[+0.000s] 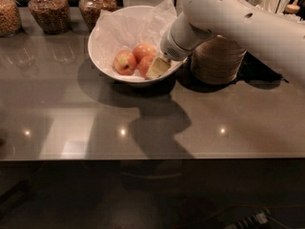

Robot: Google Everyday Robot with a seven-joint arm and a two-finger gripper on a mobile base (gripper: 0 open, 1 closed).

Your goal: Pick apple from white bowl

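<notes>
**Counter scene, camera view.** A bowl (97,56) lined with crinkled paper (124,27) is set on a grey counter (57,109). Three fruits are held in it.

- The apple (143,66), the reddest of the three, is seen at the front right of the group, close against the other two.
- A yellow-patched apple (125,62) is placed to the left, and a paler apple (144,50) behind.

The gripper (158,67) is placed inside the bowl at its right side, against the apple's right flank. Whether it is open, closed or gripping cannot be told.

The arm (228,18) is extended from the upper right, above a bowl stack (217,61) just beside the bowl. Three jars (47,11) are ranged along the back left.
</notes>
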